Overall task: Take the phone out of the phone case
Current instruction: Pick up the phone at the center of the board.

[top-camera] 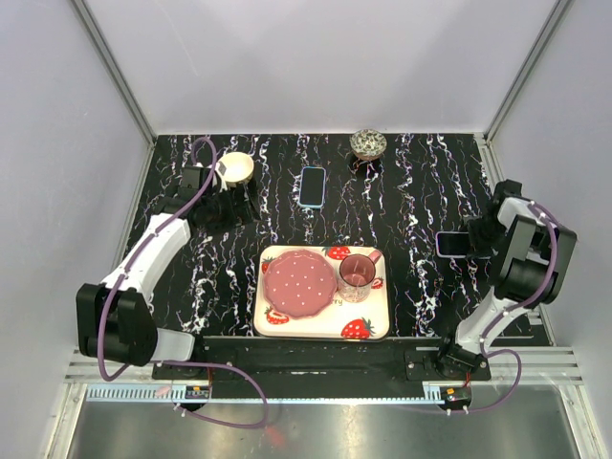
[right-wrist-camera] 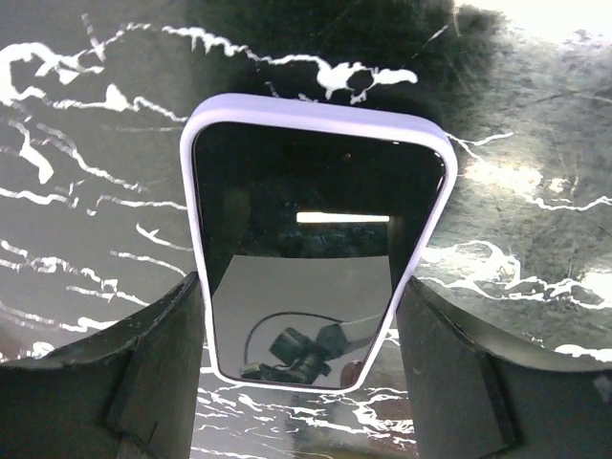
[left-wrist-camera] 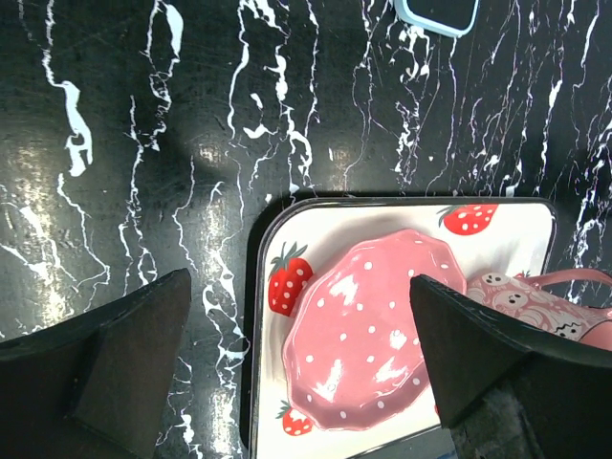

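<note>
The light sky-blue phone case (top-camera: 312, 186) lies flat at the back middle of the black marble table, and one end of the phone case (left-wrist-camera: 438, 13) shows at the top edge of the left wrist view. The lilac phone (top-camera: 451, 244) is out of it, far off at the right. My right gripper (top-camera: 471, 241) is shut on the lilac phone (right-wrist-camera: 316, 249), one finger against each long edge, dark screen up. My left gripper (top-camera: 228, 204) hangs open and empty at the back left; in its wrist view the left gripper (left-wrist-camera: 298, 282) looks toward the tray.
A strawberry-print tray (top-camera: 368, 316) at the front middle holds a pink dotted plate (top-camera: 299, 284) and a pink glass cup (top-camera: 357, 277). A cream cup (top-camera: 236, 169) stands by the left gripper. A patterned bowl (top-camera: 367, 143) sits at the back. White walls enclose the table.
</note>
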